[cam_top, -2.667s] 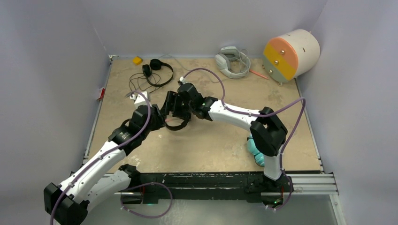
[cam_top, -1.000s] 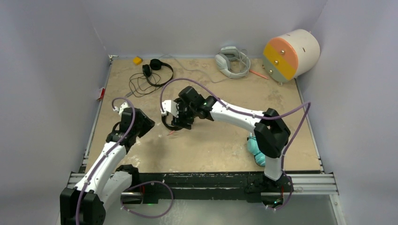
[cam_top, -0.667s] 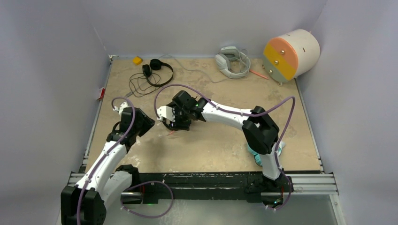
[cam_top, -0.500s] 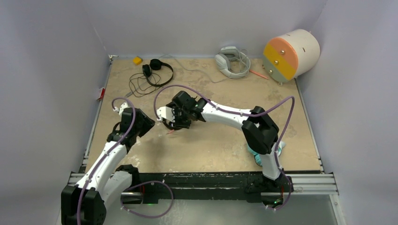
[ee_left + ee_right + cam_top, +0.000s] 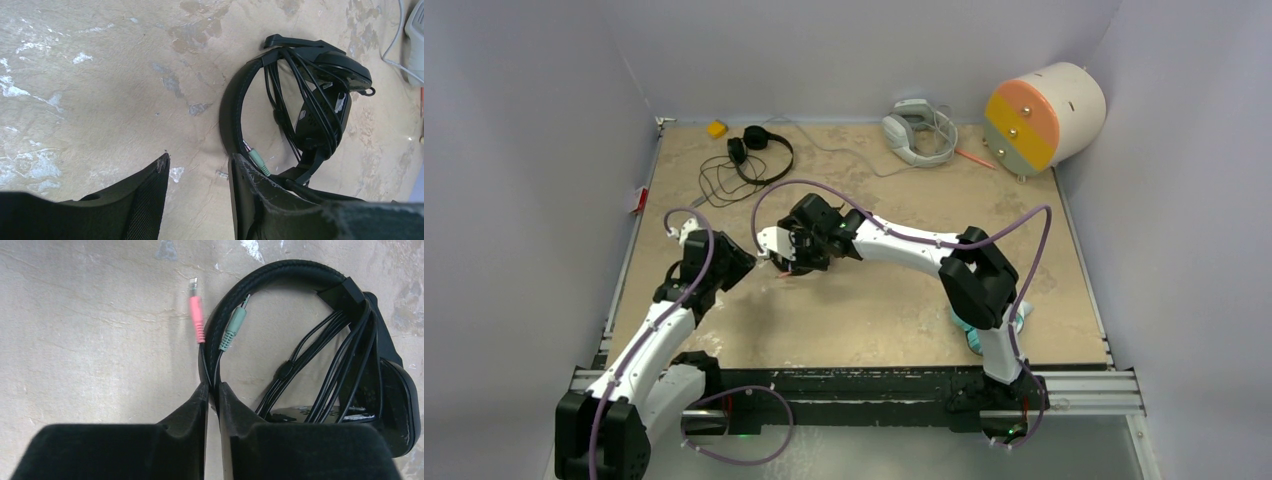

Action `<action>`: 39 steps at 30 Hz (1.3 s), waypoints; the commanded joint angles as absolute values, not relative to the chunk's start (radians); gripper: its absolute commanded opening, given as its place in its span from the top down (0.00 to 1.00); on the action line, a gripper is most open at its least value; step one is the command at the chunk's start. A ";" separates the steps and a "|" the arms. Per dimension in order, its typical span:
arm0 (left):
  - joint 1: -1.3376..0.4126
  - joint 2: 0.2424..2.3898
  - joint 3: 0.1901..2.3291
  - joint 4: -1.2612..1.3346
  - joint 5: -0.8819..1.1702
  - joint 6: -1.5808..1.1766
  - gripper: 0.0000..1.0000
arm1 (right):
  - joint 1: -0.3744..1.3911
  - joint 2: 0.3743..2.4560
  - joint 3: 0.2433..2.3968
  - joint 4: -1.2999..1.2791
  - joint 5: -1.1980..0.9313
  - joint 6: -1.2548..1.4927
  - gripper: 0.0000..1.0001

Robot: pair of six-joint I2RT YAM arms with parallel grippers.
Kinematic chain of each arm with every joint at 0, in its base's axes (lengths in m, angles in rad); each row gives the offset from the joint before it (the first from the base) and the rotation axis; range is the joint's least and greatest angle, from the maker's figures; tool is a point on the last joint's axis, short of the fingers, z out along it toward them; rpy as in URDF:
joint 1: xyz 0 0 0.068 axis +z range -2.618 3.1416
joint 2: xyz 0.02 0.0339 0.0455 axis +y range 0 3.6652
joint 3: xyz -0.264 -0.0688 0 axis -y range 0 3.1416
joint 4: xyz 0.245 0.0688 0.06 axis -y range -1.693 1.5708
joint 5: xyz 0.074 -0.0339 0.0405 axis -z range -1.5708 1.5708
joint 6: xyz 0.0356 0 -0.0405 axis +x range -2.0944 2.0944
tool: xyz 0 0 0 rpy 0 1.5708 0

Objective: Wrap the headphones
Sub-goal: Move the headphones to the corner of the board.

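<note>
One pair of headphones [image 5: 226, 107] lies on the middle of the table [image 5: 874, 310], its cord [image 5: 284, 369] looped across the band and two plugs [image 5: 196, 315] beside the band. The right gripper [image 5: 212, 387] sits over this pair, pinching the cord. The left gripper [image 5: 197, 165] is just to its left. A second pair [image 5: 759, 152] lies at the back left, with a small block [image 5: 716, 128] behind it. A third pair [image 5: 914, 130] lies at the back middle. A drum [image 5: 1044, 115] sits in the back right corner. A fourth pair [image 5: 971, 338] lies by the right arm's foot.

I see black headphones [image 5: 280, 269] flat on the desk [image 5: 874, 310], cord [image 5: 325, 370] wound round them, pink and green plugs [image 5: 198, 320] loose, second black pair [image 5: 755, 137] far-left, cord slack, grey-white pair [image 5: 914, 130] far-centre, teal pair [image 5: 965, 313] near-right.
</note>
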State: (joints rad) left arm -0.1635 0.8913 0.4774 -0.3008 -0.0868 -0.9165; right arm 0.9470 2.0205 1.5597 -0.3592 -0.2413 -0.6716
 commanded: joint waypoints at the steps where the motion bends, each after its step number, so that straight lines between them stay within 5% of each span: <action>1: -0.153 0.902 0.469 -0.259 -0.068 -0.913 0.56 | 0.939 1.974 1.571 -0.347 -0.284 -0.652 0.87; 5: -0.153 0.902 0.465 -0.254 -0.065 -0.913 0.56 | 0.930 1.967 1.566 -0.339 -0.297 -0.641 0.95; 24: -0.153 0.933 0.433 -0.186 -0.024 -0.908 0.58 | 0.840 1.900 1.508 -0.248 -0.356 -0.531 0.97; 39: -0.153 1.000 0.430 -0.121 0.024 -0.906 0.58 | 0.831 2.141 1.716 -0.345 -0.224 -0.379 1.00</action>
State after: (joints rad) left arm -0.1635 0.9909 0.4427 -0.1761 0.0097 -0.9157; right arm 0.8307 2.0911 1.6531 -0.3023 -0.2775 -0.4397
